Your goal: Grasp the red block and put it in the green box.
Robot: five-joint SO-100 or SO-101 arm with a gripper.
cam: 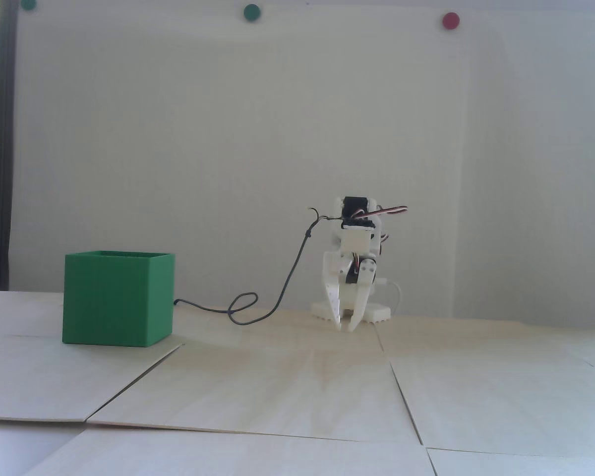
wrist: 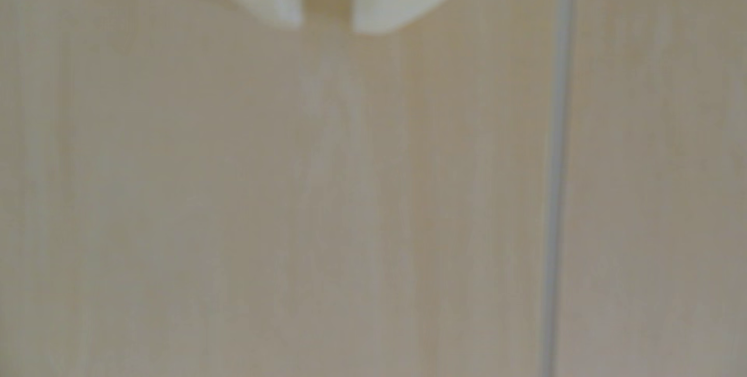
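Observation:
The green box [cam: 118, 298] stands on the wooden table at the left of the fixed view, open side up. The red block shows in neither view. The white arm is folded at the back centre. My gripper [cam: 345, 327] points down with its tips close above the table, well to the right of the box. In the wrist view my gripper [wrist: 327, 27] enters from the top edge. Its two white fingers stand a narrow gap apart, with only bare wood between them. It holds nothing.
A dark cable [cam: 258, 310] loops on the table between the box and the arm's base [cam: 352, 311]. The table is made of wooden panels with seams [wrist: 558, 183]. Round green and red dots are on the wall behind.

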